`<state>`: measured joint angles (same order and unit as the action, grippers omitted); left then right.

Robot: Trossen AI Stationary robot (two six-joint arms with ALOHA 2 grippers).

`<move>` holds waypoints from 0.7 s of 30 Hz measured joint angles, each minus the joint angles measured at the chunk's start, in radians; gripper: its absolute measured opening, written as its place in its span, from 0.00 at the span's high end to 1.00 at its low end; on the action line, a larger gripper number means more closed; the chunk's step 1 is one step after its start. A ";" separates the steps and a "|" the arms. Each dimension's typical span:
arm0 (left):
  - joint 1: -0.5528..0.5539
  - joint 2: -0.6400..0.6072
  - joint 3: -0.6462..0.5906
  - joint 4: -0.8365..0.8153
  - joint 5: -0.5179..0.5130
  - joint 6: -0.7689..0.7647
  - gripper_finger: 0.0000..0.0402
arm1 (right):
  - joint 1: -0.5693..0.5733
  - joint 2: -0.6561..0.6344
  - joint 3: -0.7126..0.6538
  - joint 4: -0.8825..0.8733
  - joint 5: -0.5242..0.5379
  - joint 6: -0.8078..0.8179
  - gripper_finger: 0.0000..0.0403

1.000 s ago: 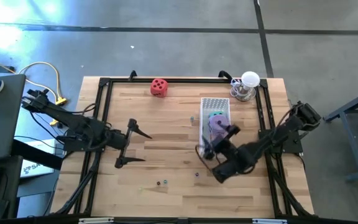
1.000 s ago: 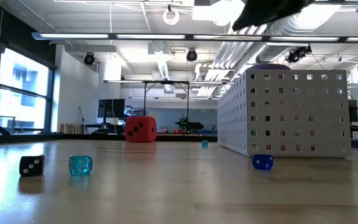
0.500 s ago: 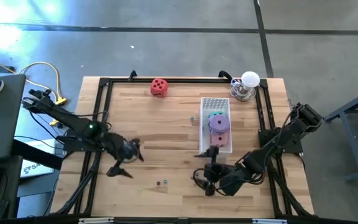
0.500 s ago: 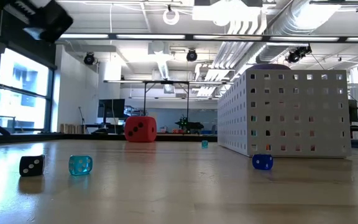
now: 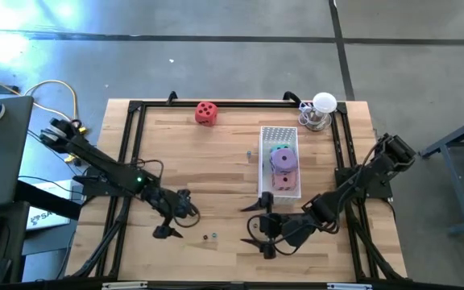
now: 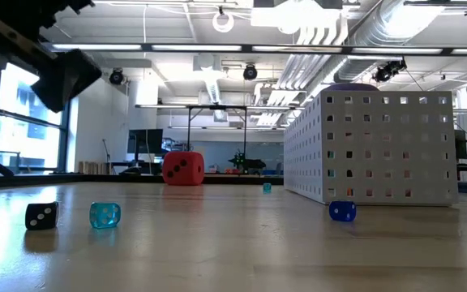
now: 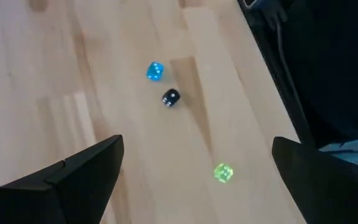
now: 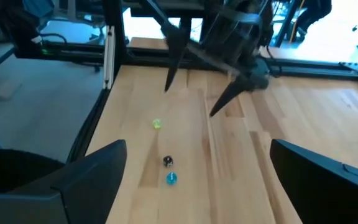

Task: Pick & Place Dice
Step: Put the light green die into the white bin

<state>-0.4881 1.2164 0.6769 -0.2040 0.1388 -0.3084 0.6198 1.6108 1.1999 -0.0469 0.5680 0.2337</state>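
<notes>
The red die (image 5: 206, 113) (image 6: 183, 169) rests on one face on the table near its far edge. The green die (image 5: 279, 149), purple die (image 5: 283, 162) and pink die (image 5: 283, 181) lie in a row inside the white perforated basket (image 5: 262, 161) (image 6: 371, 146). My left gripper (image 5: 173, 216) (image 7: 197, 180) is open above the table's near middle, over tiny dice. My right gripper (image 5: 258, 228) (image 8: 197, 186) is open just near of the basket, pointing toward the left gripper (image 8: 216, 50). Neither gripper touches anything.
Tiny dice lie between the grippers: black (image 7: 170, 97) (image 6: 41, 215), light blue (image 7: 155, 71) (image 6: 104, 215), green (image 7: 223, 173), and a dark blue one (image 6: 342, 211) by the basket. A white round object on a stand (image 5: 322, 111) is at the far right corner. A dark frame rims the table.
My right gripper has drawn back from above the basket toward the table's near edge and left, staying at the same height. The pink die now shows in the basket's near end. My left gripper has moved toward the near edge and lower.
</notes>
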 joint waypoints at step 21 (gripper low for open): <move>-0.045 0.116 0.000 0.281 0.006 0.016 0.00 | -0.018 0.002 0.000 0.074 -0.052 -0.097 0.05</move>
<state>-0.5333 1.3324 0.6770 0.0771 0.1450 -0.2928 0.6018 1.6123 1.1999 0.0273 0.5159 0.1370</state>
